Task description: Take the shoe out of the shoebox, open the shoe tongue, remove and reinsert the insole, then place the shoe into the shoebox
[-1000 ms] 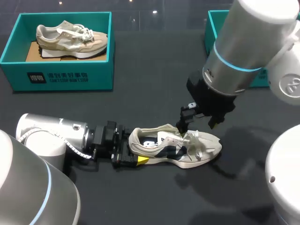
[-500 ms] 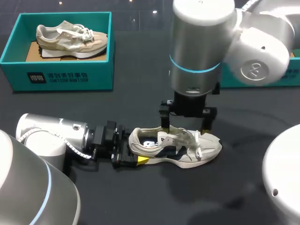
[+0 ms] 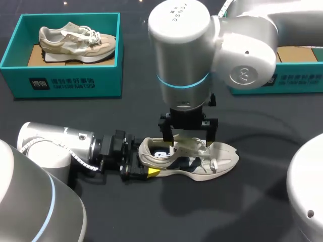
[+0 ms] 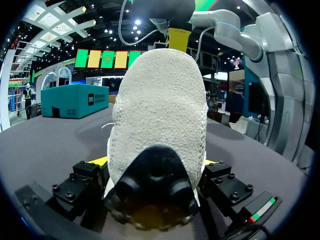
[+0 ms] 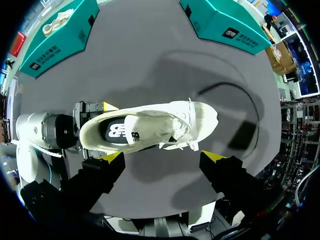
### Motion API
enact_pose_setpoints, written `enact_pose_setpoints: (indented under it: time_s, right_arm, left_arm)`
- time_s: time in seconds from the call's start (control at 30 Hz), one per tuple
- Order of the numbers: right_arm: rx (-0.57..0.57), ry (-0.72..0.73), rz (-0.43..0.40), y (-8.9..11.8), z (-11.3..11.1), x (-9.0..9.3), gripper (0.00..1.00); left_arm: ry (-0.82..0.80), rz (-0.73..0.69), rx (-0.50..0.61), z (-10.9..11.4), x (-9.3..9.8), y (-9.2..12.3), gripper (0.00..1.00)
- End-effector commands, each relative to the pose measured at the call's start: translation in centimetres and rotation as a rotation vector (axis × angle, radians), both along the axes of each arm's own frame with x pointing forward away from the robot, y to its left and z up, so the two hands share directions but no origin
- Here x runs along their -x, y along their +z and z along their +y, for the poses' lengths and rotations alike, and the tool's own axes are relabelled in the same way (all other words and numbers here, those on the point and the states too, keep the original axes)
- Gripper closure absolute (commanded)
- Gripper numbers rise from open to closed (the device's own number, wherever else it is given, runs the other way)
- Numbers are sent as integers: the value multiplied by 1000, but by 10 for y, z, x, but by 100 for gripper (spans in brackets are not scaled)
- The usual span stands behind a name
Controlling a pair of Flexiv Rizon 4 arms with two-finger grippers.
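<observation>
We find the shoe upright on its sole on the dark surface, well apart from the teal shoebox beyond its toe end. Left jaws: clamped on the shoe's heel from both sides. Right jaws: apart, hanging above the shoe's tongue and laces. We cannot tell whether they touch it.

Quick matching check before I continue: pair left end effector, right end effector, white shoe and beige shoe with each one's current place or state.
1 left end effector
2 right end effector
3 white shoe
4 beige shoe

A in the teal shoebox
B open, above the white shoe
C on the table
D shut on the white shoe's heel

Pairs: 1-D; 2-B; 3-C; 4-A
</observation>
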State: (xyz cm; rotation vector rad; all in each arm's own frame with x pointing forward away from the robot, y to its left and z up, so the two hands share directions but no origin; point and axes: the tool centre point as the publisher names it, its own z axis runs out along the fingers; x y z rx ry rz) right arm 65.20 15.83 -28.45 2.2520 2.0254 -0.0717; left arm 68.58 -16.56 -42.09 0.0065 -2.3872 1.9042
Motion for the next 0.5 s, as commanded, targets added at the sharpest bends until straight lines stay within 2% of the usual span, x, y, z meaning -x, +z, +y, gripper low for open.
enact_pose_setpoints:
  time_s: [0.03,0.1,0.2,0.3,0.37,0.5]
  right_arm:
    - [173,-176,-42,-5,10,7,0]
    - [173,-176,-42,-5,10,7,0]
    - [268,-187,-26,-18,24,-3,0]
    - [275,-169,-17,-32,32,-13,0]
    - [269,-161,-23,-36,35,-15,0]
    - [329,-190,-14,-42,37,-17,0]
  left_arm:
    - [1,-1,0,1,-1,-1,100]
    - [1,-1,0,1,-1,-1,100]
    - [1,-1,0,1,-1,-1,100]
    - [1,-1,0,1,-1,-1,100]
    - [1,-1,0,1,-1,-1,100]
    - [1,-1,0,1,-1,-1,100]
